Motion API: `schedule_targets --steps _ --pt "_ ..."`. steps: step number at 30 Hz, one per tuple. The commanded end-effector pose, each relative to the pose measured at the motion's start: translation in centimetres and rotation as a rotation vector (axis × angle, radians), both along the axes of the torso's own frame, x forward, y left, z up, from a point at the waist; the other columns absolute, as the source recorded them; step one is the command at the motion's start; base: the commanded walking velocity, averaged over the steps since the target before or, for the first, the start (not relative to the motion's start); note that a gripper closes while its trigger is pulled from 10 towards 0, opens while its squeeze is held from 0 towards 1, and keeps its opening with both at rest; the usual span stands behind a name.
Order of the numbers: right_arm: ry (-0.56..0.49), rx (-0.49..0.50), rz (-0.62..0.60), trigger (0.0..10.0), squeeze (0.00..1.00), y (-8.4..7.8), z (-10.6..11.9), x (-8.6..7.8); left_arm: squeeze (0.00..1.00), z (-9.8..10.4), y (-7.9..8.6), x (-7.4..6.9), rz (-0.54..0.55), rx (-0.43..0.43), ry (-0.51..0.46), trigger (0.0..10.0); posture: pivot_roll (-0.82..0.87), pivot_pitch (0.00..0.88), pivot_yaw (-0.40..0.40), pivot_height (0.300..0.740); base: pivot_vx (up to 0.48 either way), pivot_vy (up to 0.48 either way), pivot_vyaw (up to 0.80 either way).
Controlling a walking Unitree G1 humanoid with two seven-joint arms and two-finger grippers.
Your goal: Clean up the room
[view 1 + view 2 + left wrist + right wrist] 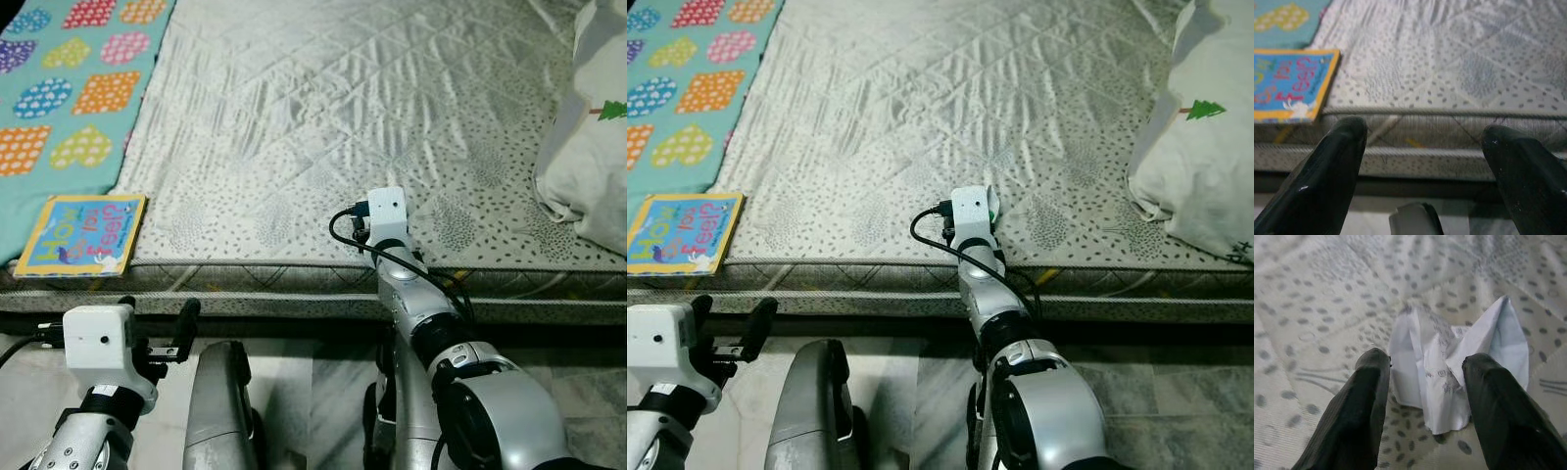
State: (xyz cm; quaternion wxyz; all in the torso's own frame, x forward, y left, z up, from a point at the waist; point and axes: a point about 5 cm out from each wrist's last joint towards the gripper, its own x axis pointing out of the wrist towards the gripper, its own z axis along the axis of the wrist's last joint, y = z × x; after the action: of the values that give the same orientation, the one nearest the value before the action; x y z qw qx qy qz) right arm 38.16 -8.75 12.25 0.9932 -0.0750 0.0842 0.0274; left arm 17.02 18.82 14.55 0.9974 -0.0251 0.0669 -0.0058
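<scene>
Right wrist view has the crumpled paper (1449, 377) lying on the mattress (323, 117) between the right gripper (1425, 377)'s 2 spread fingers, straddled but not yet pinched, probably lined up for a pickup. That arm reaches forward over the bed edge, while the left gripper (1422, 161), fingers released, is held raised in front of the bed edge.

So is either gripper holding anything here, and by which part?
Nothing is held. The right gripper is open, its fingers either side of a crumpled paper on the mattress. The left gripper is open, off the bed.
</scene>
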Motion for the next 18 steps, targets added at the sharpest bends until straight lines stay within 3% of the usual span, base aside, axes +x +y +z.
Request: schedule_targets --steps 1,10,11,13,14,18 --pt "0.013 -0.041 -0.003 10.0 0.0 0.4 -0.4 -0.2 0.0 0.0 0.1 -0.6 0.016 0.008 0.021 10.0 0.15 0.377 0.07 0.544 0.0 0.0 0.0" --pt "-0.047 -0.224 -0.07 10.0 0.0 0.9 0.8 0.3 0.0 0.0 0.2 -1.2 0.028 0.006 0.044 10.0 0.16 0.385 0.066 0.544 0.0 0.0 0.0" --pt "-0.049 -0.232 -0.065 8.8 0.0 1.1 0.8 0.3 0.0 0.0 0.2 -1.2 0.029 0.006 0.045 10.0 0.16 0.384 0.065 0.544 0.0 0.0 0.0" --pt "-0.05 -0.235 -0.061 8.8 0.0 1.2 0.8 0.3 0.0 0.0 0.2 -1.2 0.03 0.006 0.046 10.0 0.16 0.384 0.065 0.544 0.0 0.0 0.0" --pt "-0.057 -0.246 -0.057 0.0 0.0 1.4 0.7 0.2 0.0 0.0 0.2 -1.2 0.032 0.006 0.048 10.0 0.17 0.381 0.062 0.544 0.0 0.0 0.0" --pt "-0.055 -0.262 -0.059 0.0 0.0 1.3 0.3 0.0 0.0 0.0 0.4 -1.2 0.043 0.007 0.049 10.0 0.16 0.375 0.057 0.544 0.0 0.0 0.0"
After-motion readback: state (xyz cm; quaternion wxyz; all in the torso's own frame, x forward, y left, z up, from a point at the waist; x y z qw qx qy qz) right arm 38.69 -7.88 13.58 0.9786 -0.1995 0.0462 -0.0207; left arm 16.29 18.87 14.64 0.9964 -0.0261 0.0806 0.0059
